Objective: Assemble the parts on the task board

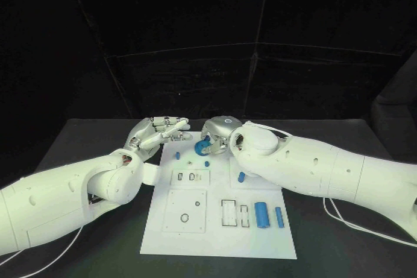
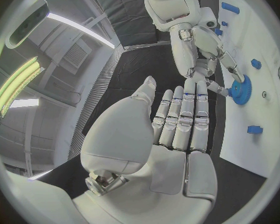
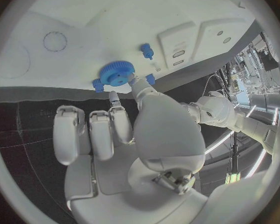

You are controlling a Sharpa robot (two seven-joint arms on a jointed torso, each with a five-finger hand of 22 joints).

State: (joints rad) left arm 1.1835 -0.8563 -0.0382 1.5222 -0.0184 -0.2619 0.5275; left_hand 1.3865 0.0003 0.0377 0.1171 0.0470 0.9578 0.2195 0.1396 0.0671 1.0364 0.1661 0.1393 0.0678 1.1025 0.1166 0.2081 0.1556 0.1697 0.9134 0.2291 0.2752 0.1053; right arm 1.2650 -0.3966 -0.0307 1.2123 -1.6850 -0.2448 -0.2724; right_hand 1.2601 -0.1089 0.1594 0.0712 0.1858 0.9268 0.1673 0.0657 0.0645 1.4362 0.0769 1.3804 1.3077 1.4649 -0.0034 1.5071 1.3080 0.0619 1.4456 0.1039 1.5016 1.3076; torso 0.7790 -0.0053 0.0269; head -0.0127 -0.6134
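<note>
The white task board lies in the middle of the table. My right hand hovers over its far end and is letting go of a blue gear; the right wrist view shows the gear at the fingertips of that hand, on the board. My left hand floats beside the board's far left corner, fingers straight and apart, holding nothing. The left wrist view shows its flat palm facing the gear and the right hand.
Small blue pegs sit near the board's far end. A thick blue cylinder and a slim blue bar lie at its right side. Arm cables trail over the black table to the right.
</note>
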